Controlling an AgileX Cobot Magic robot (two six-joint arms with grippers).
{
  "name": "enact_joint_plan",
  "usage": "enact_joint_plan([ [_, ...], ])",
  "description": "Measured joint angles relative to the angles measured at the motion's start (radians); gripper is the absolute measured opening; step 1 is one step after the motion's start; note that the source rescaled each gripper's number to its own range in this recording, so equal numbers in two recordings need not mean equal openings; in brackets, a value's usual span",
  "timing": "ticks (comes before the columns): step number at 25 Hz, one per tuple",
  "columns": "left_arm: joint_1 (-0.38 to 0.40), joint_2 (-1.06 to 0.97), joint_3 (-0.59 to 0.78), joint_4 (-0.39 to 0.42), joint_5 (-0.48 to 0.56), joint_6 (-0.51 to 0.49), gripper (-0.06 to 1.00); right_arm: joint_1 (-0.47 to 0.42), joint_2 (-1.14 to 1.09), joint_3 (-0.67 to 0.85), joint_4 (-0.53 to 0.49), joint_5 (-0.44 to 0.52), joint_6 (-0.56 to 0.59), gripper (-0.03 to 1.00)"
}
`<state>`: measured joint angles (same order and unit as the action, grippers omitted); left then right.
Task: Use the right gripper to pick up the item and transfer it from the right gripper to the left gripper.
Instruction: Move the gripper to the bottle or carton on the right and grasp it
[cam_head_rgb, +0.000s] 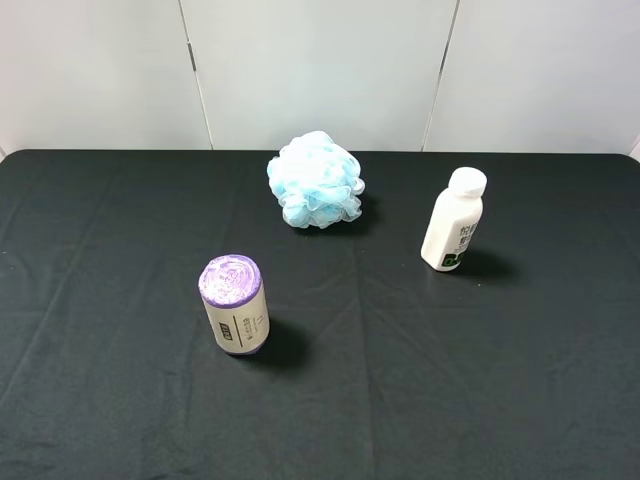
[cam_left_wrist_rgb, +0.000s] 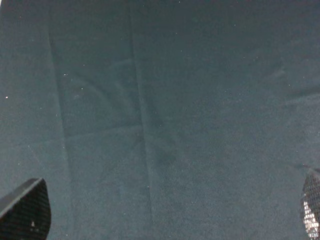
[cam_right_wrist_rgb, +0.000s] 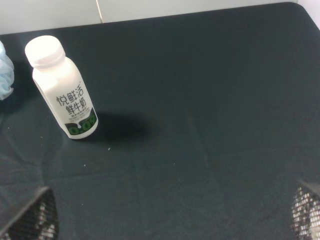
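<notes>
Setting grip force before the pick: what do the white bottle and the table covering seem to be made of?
The white bottle looks like smooth, opaque plastic with a soft sheen and print directly on its body. How stiff its wall is cannot be told. The table covering looks like dark matte cloth, with creases and fold lines running across it.
</notes>
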<state>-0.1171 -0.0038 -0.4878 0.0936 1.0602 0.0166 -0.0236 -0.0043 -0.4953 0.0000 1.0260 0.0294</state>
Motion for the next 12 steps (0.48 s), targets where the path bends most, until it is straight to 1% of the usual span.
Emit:
enact_joint_plan([
  [12, 0.0, 0.0, 0.0, 0.0, 0.0, 0.0, 1.0, 0.0, 0.0, 0.0, 0.0, 0.0, 0.0, 1.0],
])
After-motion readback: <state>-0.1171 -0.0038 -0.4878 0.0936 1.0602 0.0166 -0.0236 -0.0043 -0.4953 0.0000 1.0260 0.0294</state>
